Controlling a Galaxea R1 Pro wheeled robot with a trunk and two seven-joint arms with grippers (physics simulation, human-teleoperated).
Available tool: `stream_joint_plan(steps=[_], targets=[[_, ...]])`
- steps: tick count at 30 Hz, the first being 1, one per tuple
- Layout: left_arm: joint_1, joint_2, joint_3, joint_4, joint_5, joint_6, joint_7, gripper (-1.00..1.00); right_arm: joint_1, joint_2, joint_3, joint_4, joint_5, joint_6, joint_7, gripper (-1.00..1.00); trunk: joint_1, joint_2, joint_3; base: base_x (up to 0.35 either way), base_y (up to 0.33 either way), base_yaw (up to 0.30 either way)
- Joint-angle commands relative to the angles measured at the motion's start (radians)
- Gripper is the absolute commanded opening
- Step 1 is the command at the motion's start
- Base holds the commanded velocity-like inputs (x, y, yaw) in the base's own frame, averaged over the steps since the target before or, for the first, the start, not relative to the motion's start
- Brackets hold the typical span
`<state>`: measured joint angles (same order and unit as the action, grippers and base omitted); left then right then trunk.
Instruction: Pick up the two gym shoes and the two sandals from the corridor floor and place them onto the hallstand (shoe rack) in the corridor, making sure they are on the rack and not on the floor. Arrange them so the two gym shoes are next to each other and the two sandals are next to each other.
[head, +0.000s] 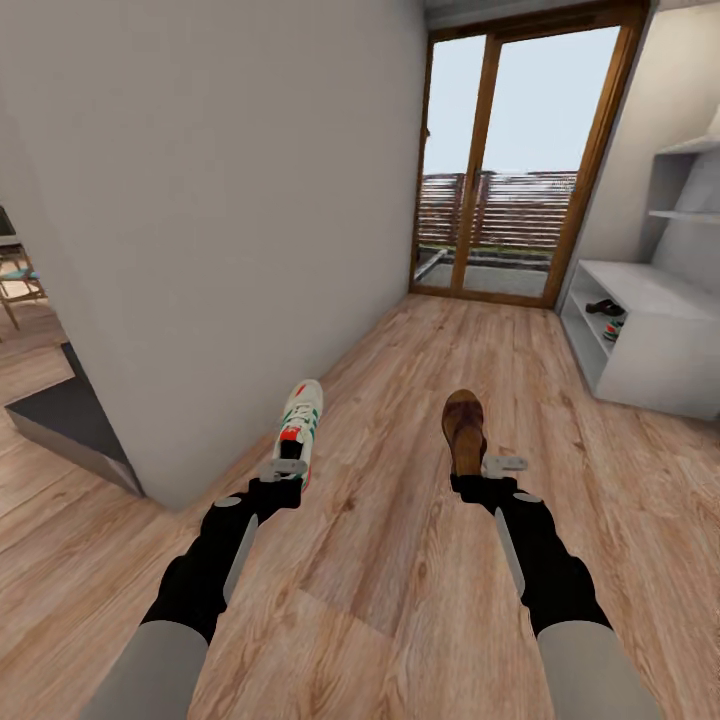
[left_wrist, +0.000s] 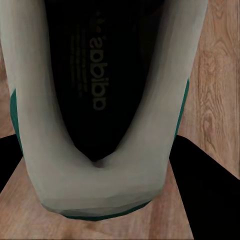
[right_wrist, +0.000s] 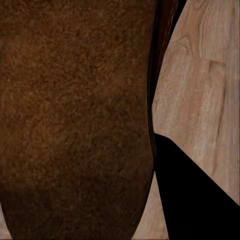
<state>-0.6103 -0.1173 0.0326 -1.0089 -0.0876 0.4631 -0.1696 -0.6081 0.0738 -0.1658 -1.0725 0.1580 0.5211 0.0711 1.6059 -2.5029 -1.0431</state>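
The left gripper (head: 283, 470) is clamped on the heel of a gym shoe (head: 300, 420), toe pointing forward beside the grey wall (head: 220, 230). The right gripper (head: 487, 470) grips a sandal (head: 464, 428), lengthwise ahead. Open corridor floor (head: 400, 560) runs between them to the hallstand (head: 650, 350) at far right.

sandal (right_wrist: 75, 120): brown, close-up | fingers (right_wrist: 195, 200): black, beside it | floor (right_wrist: 200, 75): wood

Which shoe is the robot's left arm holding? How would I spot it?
Look down the corridor floor toward the glass door, then find the left gripper. The gym shoe held in its jaws is white with green stripes and red, unlike the plain brown sandal in the right gripper.
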Motion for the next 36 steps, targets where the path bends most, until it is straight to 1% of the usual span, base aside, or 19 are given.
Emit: stream_joint_plan(steps=[1,22,27,36], targets=[[0.0,-0.001,0.003,-0.002,-0.009,0.005,-0.007,-1.0,-0.001,0.001,-0.003,-0.001,0.008,0.005,0.006,-1.0,0.0,0.0,-0.001,0.344,0.0,-0.29],[0.0,-0.001,0.003,-0.002,-0.009,0.005,-0.007,-1.0,-0.001,0.001,-0.003,-0.001,0.008,0.005,0.006,-1.0,0.0,0.0,-0.001,0.344,0.0,-0.291],[0.0,-0.002,0.003,-0.002,-0.009,0.005,-0.008,-1.0,-0.001,0.001,-0.003,-0.001,0.008,0.005,0.006,-1.0,0.0,0.0,-0.001,0.344,0.069,-0.104],[0.0,-0.001,0.003,-0.002,-0.009,0.005,-0.008,-1.0,-0.001,0.001,-0.004,-0.001,0.008,0.005,0.005,-1.0,0.0,0.0,-0.001,0.344,0.138,-0.008]])
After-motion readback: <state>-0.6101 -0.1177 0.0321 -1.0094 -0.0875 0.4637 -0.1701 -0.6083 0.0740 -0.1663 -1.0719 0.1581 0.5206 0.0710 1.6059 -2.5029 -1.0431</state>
